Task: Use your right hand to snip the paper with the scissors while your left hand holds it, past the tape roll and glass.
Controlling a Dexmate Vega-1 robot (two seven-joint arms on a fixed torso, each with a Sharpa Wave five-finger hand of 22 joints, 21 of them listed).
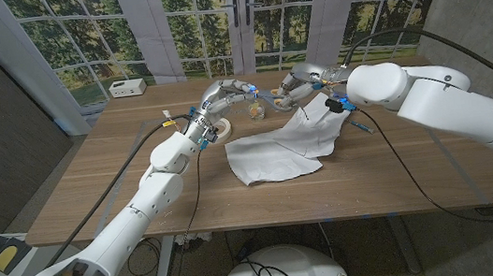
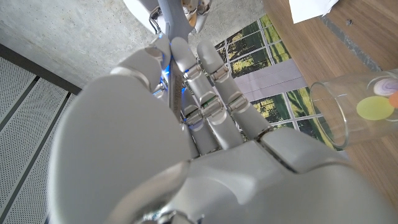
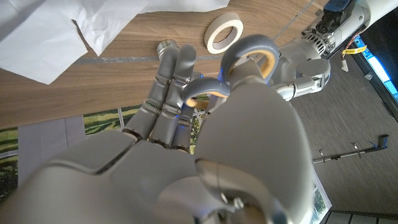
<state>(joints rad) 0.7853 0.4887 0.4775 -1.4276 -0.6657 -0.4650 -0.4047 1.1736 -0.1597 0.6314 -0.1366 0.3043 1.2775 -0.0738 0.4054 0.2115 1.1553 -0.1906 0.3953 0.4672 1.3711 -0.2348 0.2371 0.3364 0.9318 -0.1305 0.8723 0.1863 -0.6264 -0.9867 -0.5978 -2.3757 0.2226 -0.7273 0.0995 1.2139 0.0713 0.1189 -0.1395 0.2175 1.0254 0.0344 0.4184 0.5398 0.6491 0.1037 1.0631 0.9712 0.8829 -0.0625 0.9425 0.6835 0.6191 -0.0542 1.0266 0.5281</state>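
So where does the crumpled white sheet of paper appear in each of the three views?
Head view: the crumpled white paper sheet lies mid-table.
Left wrist view: one white corner on the wood, beyond the clear glass.
Right wrist view: on the wood, apart from the cream tape roll.
Shared landmark: the brown wooden table.

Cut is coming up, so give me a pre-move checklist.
1. Scissors in right hand: ok, fingers through the handles.
2. Left hand holding paper: not ok, the paper lies on the table and the hand is beyond it.
3. Tape roll off the paper: ok.
4. Glass off the paper: ok.
5. Blades open: cannot tell.
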